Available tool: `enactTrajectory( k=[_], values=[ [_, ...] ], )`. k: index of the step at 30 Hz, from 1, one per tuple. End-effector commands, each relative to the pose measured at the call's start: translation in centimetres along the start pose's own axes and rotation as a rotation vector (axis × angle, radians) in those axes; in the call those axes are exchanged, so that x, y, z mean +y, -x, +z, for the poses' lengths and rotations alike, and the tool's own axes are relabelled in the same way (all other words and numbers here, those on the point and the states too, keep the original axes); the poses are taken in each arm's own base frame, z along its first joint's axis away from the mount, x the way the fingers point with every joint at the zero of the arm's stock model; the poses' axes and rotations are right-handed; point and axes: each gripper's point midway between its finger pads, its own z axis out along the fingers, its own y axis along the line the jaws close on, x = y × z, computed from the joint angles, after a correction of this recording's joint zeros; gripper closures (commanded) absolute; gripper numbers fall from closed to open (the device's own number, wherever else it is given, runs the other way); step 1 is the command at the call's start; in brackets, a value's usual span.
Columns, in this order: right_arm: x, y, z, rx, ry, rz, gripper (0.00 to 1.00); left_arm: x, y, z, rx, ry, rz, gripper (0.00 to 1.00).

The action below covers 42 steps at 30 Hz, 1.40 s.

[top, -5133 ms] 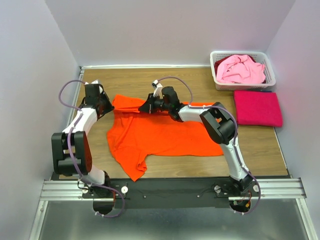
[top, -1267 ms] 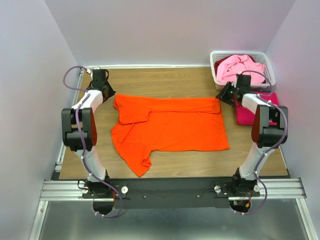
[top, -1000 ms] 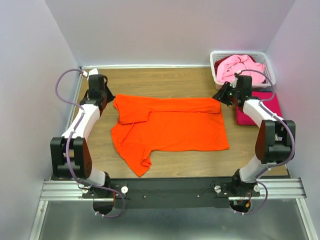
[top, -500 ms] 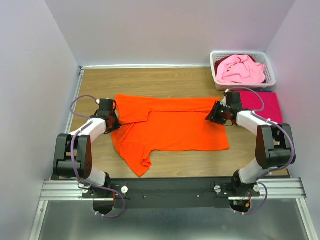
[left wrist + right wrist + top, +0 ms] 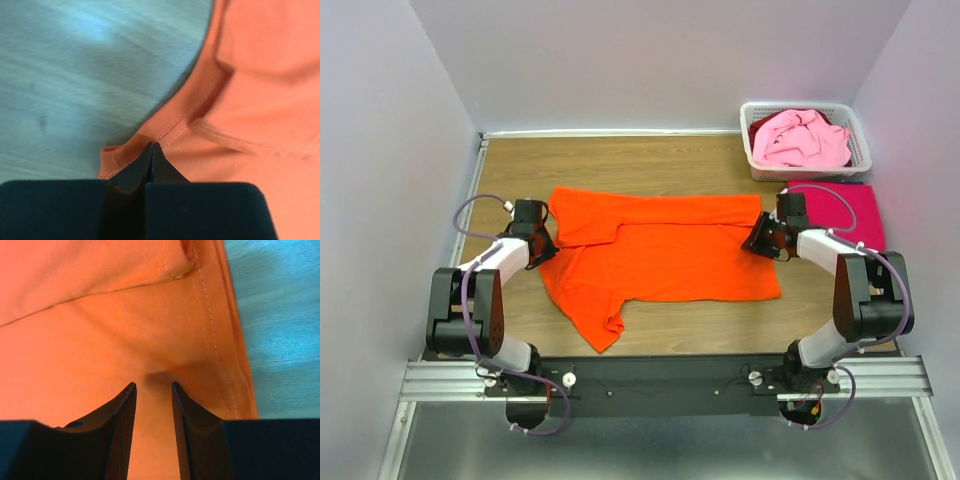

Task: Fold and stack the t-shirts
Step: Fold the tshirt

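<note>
The left end effector (image 5: 151, 147) is pinched shut on the left hem, and the right end effector (image 5: 153, 387) nearly closed on a right-edge pucker, of the bright orange soft cloth t-shirt (image 5: 660, 255) spread across the wooden table (image 5: 650, 160), probably light, limp, best gripped at stitched edges

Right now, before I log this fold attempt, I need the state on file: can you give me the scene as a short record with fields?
orange t-shirt: spread out on the wooden table
left end effector: shut on the shirt's hem, at the edge on its own side
right end effector: at the shirt's opposite edge, fingers narrowly apart over puckered cloth; grip unclear
magenta-red t-shirt: folded, on the table beside the basket
pale pink t-shirt: crumpled in the white basket
</note>
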Motion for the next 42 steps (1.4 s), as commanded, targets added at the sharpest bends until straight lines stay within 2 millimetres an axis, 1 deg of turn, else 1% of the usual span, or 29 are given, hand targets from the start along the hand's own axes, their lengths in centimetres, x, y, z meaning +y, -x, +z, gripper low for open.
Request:
enactTrajectory(
  k=[1,3,5,9,10,12,13,14,15,16,18,19,20,21,23,25,26,27,28,29,30,32,33,34,35,37,39,40,42],
  values=[
    [-3.9,-2.3,-0.2,0.043,-0.14,0.044,0.58,3.6,-1.2,-0.7,0.01,0.125,-0.056,1.0],
    [-4.3,-2.5,-0.3,0.048,-0.145,0.057,0.58,4.5,-0.5,-1.1,-0.014,0.143,-0.088,1.0],
    [-4.1,-2.5,-0.5,0.047,-0.134,0.054,0.58,4.9,-0.4,-1.3,-0.019,0.149,-0.095,1.0],
    [-3.3,-1.8,-1.1,0.029,-0.102,0.042,0.57,4.9,-0.7,-1.2,-0.008,0.141,-0.095,1.0],
    [-2.8,-1.2,-1.5,0.012,-0.082,0.024,0.57,4.6,-0.6,-1.4,-0.01,0.128,-0.097,1.0],
    [-1.6,-0.8,-1.9,0.012,-0.022,0.013,0.57,4.4,-0.4,-1.8,-0.023,0.117,-0.097,1.0],
    [-1.1,-0.4,-2.1,0.006,-0.002,0.009,0.57,4.4,0.1,-2.1,-0.045,0.117,-0.1,1.0],
    [-0.1,0.2,-2.5,-0.003,0.04,0.002,0.57,4.3,0.7,-2.8,-0.072,0.113,-0.101,1.0],
    [0.4,0.6,-2.8,-0.012,0.058,-0.002,0.57,4.4,1.1,-3.1,-0.085,0.119,-0.092,1.0],
    [0.8,1.1,-3.0,-0.024,0.07,-0.002,0.57,4.2,1.7,-3.5,-0.1,0.115,-0.089,0.99],
    [1.8,3.0,-3.8,-0.073,0.09,-0.009,0.57,3.8,2.6,-4.4,-0.127,0.101,-0.084,0.96],
    [1.8,3.6,-3.9,-0.089,0.082,-0.003,0.56,3.2,3.1,-4.9,-0.139,0.075,-0.084,0.95],
    [1.8,5.0,-4.1,-0.127,0.06,-0.008,0.57,2.7,3.6,-5.5,-0.158,0.051,-0.083,0.93],
    [1.7,5.5,-4.1,-0.141,0.045,-0.012,0.57,2.0,4.1,-5.9,-0.166,0.019,-0.089,0.92],
    [1.5,6.5,-3.8,-0.156,0.021,-0.02,0.57,0.7,4.1,-6.3,-0.164,-0.023,-0.076,0.91],
    [1.4,7.3,-3.0,-0.157,0.003,-0.021,0.64,-0.1,4.2,-6.2,-0.153,-0.052,-0.078,0.91],
    [1.2,7.5,-2.7,-0.152,-0.004,-0.022,0.66,-1.7,3.2,-5.8,-0.124,-0.08,-0.042,0.91],
    [1.4,7.7,-2.0,-0.143,-0.004,-0.019,0.67,-2.2,2.9,-5.4,-0.108,-0.091,-0.034,0.91],
    [1.6,8.1,-2.2,-0.15,0.003,-0.021,0.68,-2.6,2.6,-5.1,-0.096,-0.101,-0.027,0.91],
    [1.4,7.8,-1.5,-0.129,-0.002,-0.021,0.7,-2.9,1.9,-4.3,-0.068,-0.1,-0.028,0.93],
    [1.2,7.7,-1.1,-0.123,-0.008,-0.018,0.7,-3.0,1.5,-3.8,-0.053,-0.102,-0.029,0.95],
    [0.7,7.4,-0.2,-0.107,-0.028,-0.014,0.73,-3.3,0.0,-2.7,0.0,-0.127,-0.035,0.97],
    [0.4,7.1,0.1,-0.097,-0.036,-0.015,0.74,-3.2,-0.5,-2.4,0.015,-0.13,-0.04,0.97],
    [0.1,7.1,0.3,-0.097,-0.045,-0.012,0.74,-2.9,-1.4,-2.0,0.037,-0.125,-0.044,0.97],
    [-0.8,7.3,0.4,-0.098,-0.061,0.004,0.75,-2.7,-1.7,-1.7,0.044,-0.118,-0.047,0.98],
    [-1.8,6.9,1.1,-0.087,-0.083,0.012,0.75,-2.0,-2.5,-1.3,0.052,-0.093,-0.051,0.99],
    [-3.0,6.6,1.6,-0.075,-0.107,0.032,0.75,-1.3,-3.1,-1.1,0.064,-0.068,-0.056,0.99],
    [-3.8,6.7,1.8,-0.078,-0.118,0.051,0.75,-0.3,-3.1,-0.9,0.055,-0.032,-0.063,0.99],
    [-4.7,6.8,2.0,-0.078,-0.131,0.076,0.75,0.4,-3.4,-0.6,0.064,-0.022,-0.079,0.99]
  ],
)
